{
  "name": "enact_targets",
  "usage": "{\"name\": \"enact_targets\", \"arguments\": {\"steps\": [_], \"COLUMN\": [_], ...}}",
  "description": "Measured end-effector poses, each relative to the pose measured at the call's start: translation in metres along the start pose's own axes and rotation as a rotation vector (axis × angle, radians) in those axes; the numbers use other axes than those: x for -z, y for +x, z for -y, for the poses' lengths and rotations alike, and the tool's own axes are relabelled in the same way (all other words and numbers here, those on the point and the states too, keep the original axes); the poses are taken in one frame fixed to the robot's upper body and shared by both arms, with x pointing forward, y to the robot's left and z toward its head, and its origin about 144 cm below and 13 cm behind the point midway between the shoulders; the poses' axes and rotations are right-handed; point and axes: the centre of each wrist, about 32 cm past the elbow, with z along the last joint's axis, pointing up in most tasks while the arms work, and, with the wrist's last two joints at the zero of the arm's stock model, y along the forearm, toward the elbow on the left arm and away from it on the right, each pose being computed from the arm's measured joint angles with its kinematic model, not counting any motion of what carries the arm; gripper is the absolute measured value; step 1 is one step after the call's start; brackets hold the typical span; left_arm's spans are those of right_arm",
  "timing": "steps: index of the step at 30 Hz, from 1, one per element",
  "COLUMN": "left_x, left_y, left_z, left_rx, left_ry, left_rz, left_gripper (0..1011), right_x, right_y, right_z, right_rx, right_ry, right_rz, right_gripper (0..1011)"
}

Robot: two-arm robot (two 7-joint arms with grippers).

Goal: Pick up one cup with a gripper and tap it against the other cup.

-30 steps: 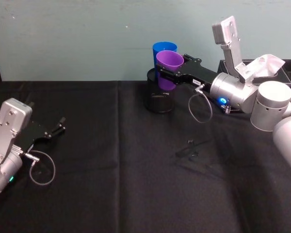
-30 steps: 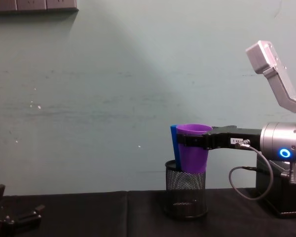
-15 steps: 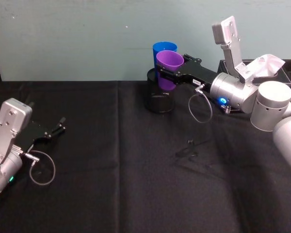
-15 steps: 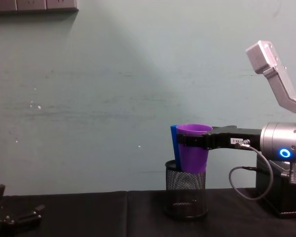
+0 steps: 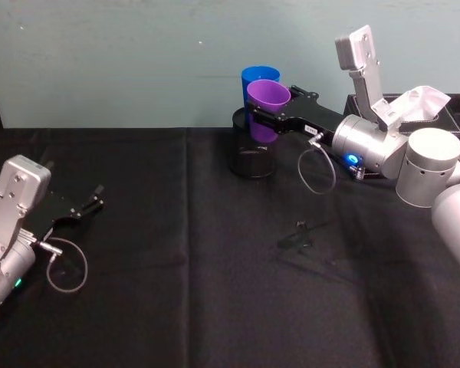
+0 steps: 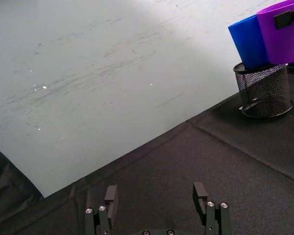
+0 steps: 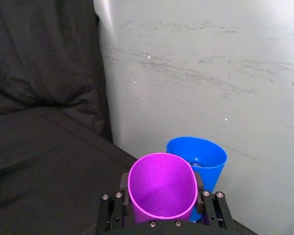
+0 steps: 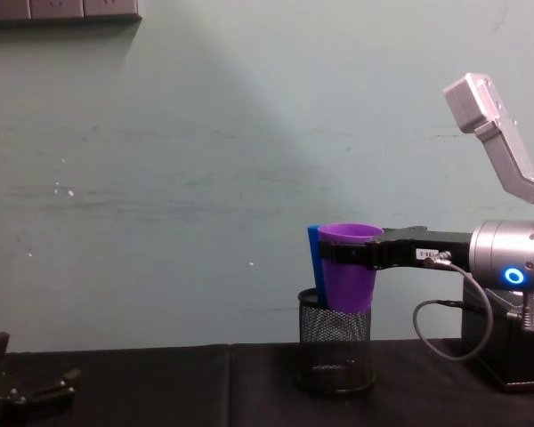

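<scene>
The purple cup is a plain, solid violet, and the blue cup a bright, unpatterned blue. The mesh pot is a black wire lattice. The right gripper is black with a small white label, its wrist silver with a blue ring light. The left gripper is black too. The worktop is black cloth, and the wall is pale green-blue with faint scuffs.

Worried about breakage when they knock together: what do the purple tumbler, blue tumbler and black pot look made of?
Purple tapered tumbler, gripped in the right tool: probably plastic; smooth, opaque, thin rim, soft sheen. Bright blue tapered tumbler: looks the same plastic, equally smooth. Black mesh pot: likely painted metal wire; see-through grid with a solid rim.
</scene>
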Motion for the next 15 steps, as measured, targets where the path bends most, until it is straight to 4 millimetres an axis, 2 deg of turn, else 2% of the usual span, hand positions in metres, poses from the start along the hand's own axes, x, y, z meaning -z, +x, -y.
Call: {"name": "enact_targets", "arguments": {"steps": [15], "left_x": [0.0000], "left_y": [0.0000], "left_z": [0.0000], "left_rx": [0.000], "left_ry": [0.000], "left_rz": [0.000], "left_gripper": [1000], "right_x": [0.0000], "right_y": [0.0000], "right_z": [0.0000], "right_rx": [0.000], "right_ry": [0.000], "right_rz": [0.000], "right_gripper": [723]}}
